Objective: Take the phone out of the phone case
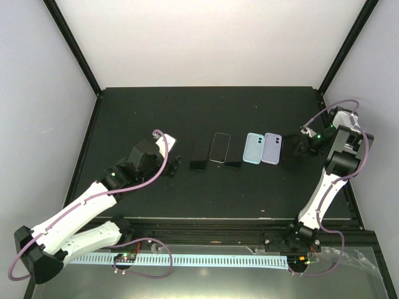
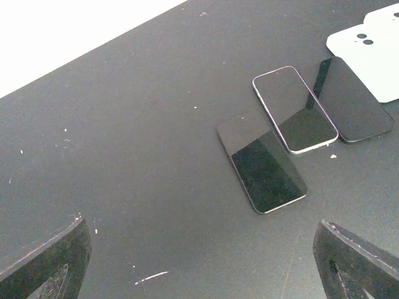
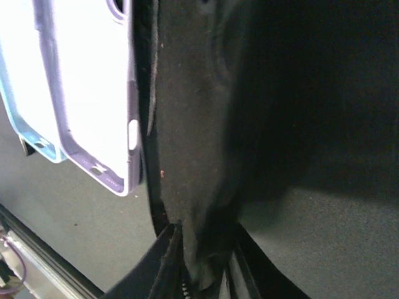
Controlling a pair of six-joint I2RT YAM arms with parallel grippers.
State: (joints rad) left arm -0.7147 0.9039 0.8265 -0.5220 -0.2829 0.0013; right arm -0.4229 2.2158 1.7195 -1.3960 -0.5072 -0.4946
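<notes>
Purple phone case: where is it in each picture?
Top external: the purple phone case lies at the right end of the row.
Left wrist: probably the pale sliver in the top right corner, washed out to white.
Right wrist: the case fills the upper left.
Shared landmark: the light blue case right beside it, seen in all three views.

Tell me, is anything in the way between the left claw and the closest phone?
No, nothing visible. Only bare black table lies between the open left gripper and the nearest dark phone; the silver-edged phone sits beyond it.
</notes>
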